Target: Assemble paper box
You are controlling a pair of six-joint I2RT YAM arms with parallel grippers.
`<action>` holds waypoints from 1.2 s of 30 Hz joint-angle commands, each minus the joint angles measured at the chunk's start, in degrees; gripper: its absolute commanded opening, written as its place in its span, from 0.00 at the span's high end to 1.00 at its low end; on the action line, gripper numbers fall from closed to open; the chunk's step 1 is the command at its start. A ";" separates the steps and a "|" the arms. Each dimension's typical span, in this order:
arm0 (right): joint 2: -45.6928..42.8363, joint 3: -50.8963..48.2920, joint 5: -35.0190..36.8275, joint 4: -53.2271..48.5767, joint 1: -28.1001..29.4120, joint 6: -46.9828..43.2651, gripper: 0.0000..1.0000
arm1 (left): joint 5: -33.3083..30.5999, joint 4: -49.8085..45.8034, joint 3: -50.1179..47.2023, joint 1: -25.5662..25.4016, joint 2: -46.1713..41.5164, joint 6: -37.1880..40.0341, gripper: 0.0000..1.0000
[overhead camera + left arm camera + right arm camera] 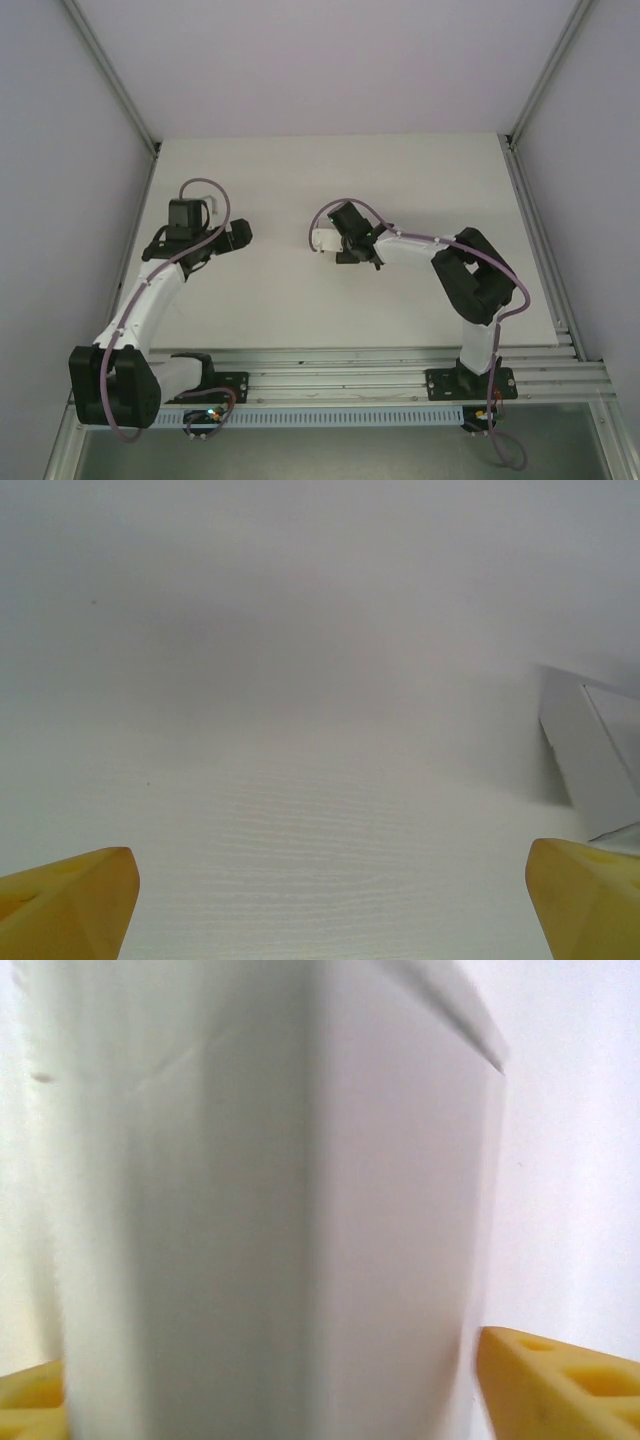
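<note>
The box (324, 240) sits between the right gripper (342, 250)'s fingers (pinched or merely flanked, I cannot tell); the left gripper (330, 855), spread wide, hovers apart over the table (300, 180).

I count two arms on one counter (300, 180): the left arm (150, 290) and the right arm (470, 280). Each ends in one tool, so there are two, the left tool (238, 235) and the right tool (340, 250). Each tool has two yellow fingers (70, 900), four altogether. There is one white paper box (325, 240). There are two purple cables (215, 195), one looping along each arm.
</note>
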 commanded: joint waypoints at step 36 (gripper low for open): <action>-33.31 -53.28 -6.14 65.04 -33.28 54.44 0.00 | -16.63 78.41 -32.24 4.21 11.79 24.16 0.00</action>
